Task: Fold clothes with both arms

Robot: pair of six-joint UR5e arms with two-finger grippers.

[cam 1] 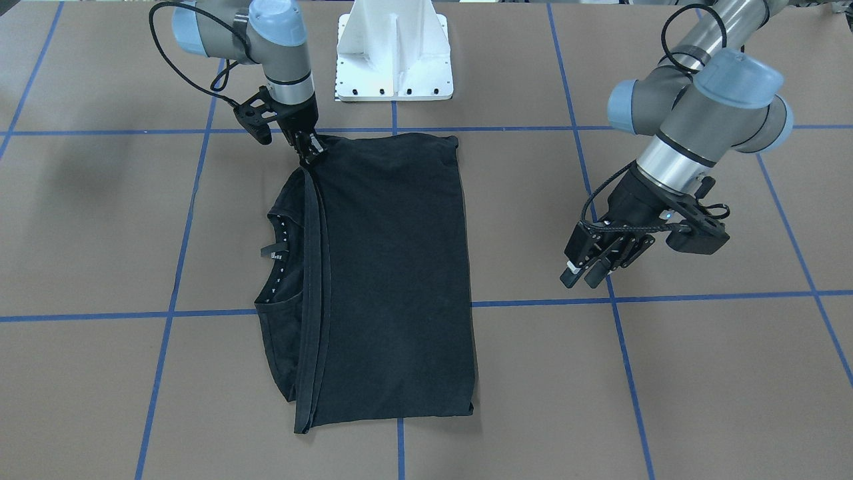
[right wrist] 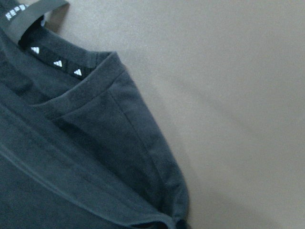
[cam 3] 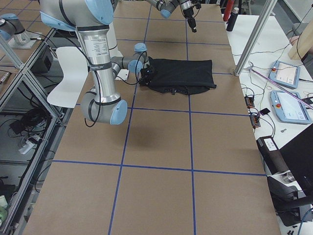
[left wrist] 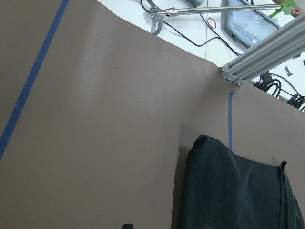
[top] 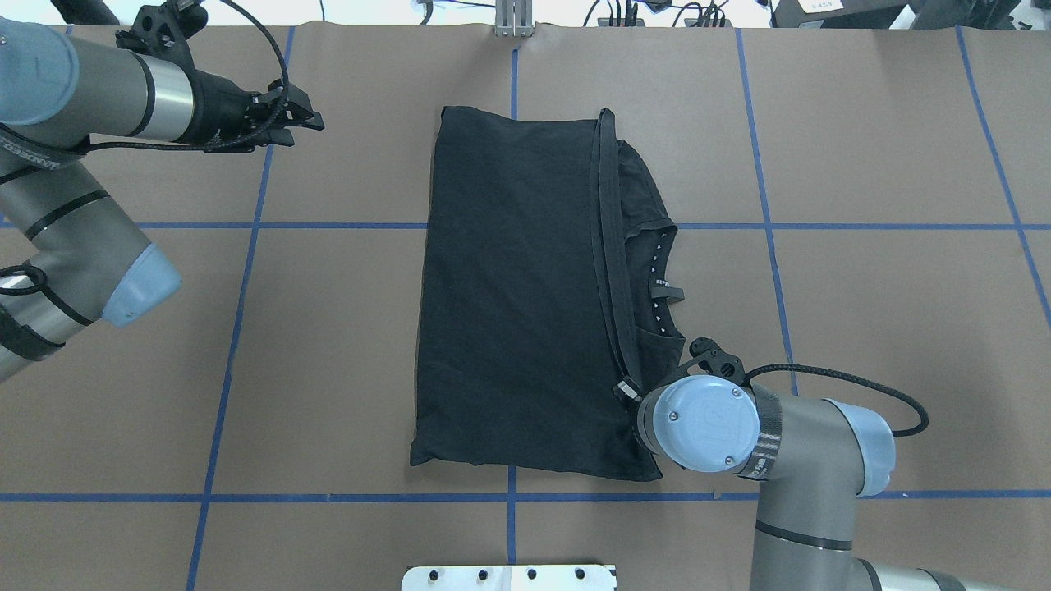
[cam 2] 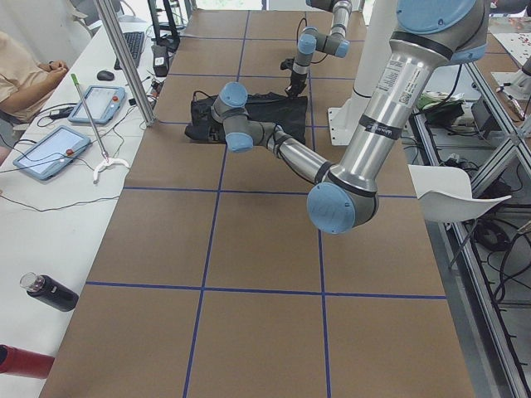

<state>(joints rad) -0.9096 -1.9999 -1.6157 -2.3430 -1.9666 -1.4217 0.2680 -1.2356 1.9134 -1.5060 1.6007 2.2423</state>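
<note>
Soft, light T-shirt (cam 1: 393,267), grip at hem corners: right gripper (cam 1: 310,150) jaws pinch one, left gripper (cam 1: 581,275) jaws look part open, empty.

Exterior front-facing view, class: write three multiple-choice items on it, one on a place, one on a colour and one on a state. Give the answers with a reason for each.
1. Where is the right gripper?
A. At a corner of the T-shirt on the robot's side.
B. Hovering far from the cloth.
C. On the middle of the cloth.

2. What colour are the tape lines on the table?
A. Red.
B. Blue.
C. Yellow.

3. How does the T-shirt lie?
A. Spread out, both sleeves showing.
B. Lifted in the air.
C. Folded over, flat on the table.

Answers:
1 A: its fingertips meet the cloth's corner nearest the white base.
2 B: the grid is blue on brown.
3 C: a folded-over layer covers all but the collar side.
</note>
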